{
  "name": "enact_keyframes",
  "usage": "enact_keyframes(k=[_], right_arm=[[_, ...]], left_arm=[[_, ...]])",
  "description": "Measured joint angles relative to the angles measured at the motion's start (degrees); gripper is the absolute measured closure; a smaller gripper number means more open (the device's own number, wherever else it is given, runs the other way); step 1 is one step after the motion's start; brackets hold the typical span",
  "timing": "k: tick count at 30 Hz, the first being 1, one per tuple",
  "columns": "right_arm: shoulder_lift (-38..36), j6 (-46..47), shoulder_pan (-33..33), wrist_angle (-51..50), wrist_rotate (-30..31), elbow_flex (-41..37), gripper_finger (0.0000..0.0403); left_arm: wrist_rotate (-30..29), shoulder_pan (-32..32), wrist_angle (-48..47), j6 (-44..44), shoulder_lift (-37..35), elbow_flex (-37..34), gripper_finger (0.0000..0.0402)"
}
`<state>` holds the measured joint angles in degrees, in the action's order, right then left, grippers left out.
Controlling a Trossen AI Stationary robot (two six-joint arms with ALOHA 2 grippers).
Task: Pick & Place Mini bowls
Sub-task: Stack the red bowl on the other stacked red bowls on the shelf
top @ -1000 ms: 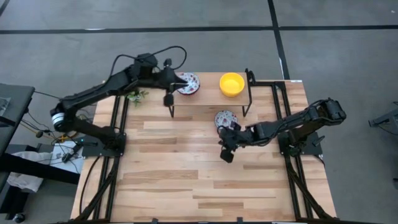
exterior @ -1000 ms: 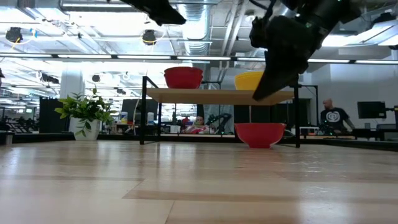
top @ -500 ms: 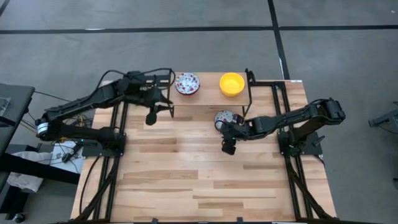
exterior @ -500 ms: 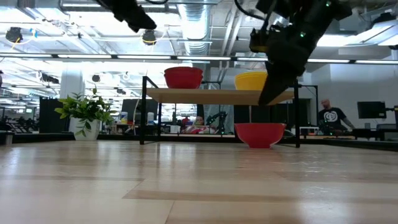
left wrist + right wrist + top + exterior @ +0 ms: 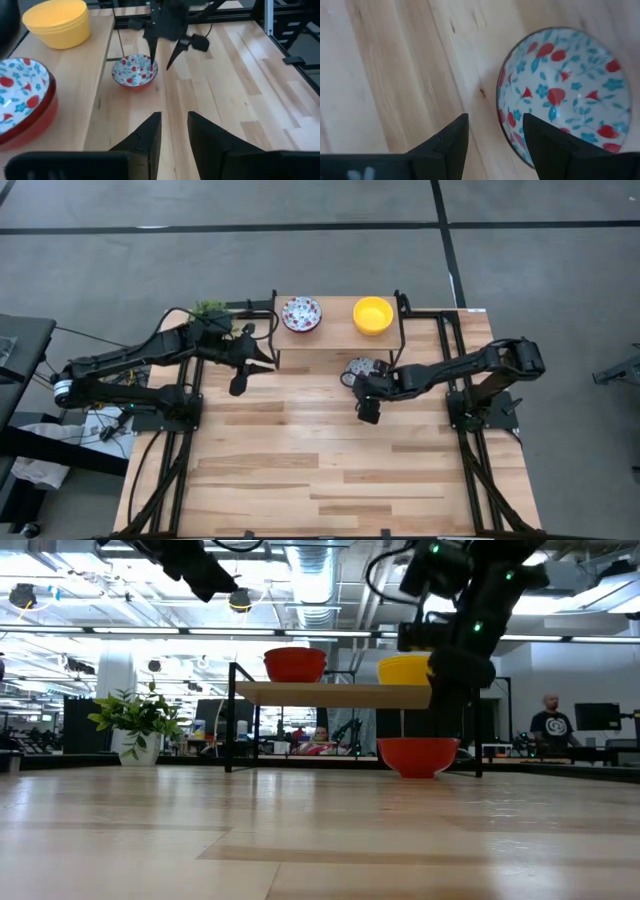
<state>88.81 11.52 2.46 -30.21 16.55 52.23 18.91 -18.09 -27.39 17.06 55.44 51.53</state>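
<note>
The right gripper hovers over the desk toward its far edge, just in front of the low shelf. Its fingers stand apart with a clear gap between them and hold nothing. A white patterned mini bowl sits upright on the desk directly beyond those fingers, under the front edge of the shelf; in the right wrist view this bowl lies just ahead of the fingertips, near them but not touching.

The left gripper is raised above the desk's far-left corner, beside the shelf's left leg. Its fingers are parted by a narrow gap and hold nothing.

On top of the shelf, a second patterned mini bowl rests at the left end, and a yellow mini bowl rests at the right end; the two stand well apart. In the low view the bowls show red and yellow outer walls. A small green plant stands at the far-left corner, just behind the left arm.
</note>
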Motion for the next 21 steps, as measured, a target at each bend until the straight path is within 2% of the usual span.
enact_keyframes(k=[11, 16, 21], right_arm=[[6.94, -1.45, -0.45, 2.01, 0.02, 0.03, 0.0238], [7.16, -1.04, -0.42, 3.45, 0.07, 0.02, 0.0251], [6.87, -0.87, -0.43, 3.84, 0.05, 0.02, 0.0281]], left_arm=[[-0.01, 0.97, 0.47, 0.01, 0.06, 0.02, 0.0307], [-0.01, 0.97, 0.47, 0.02, 0.06, 0.02, 0.0307], [-0.01, 0.97, 0.47, 0.20, 0.06, 0.02, 0.0307]])
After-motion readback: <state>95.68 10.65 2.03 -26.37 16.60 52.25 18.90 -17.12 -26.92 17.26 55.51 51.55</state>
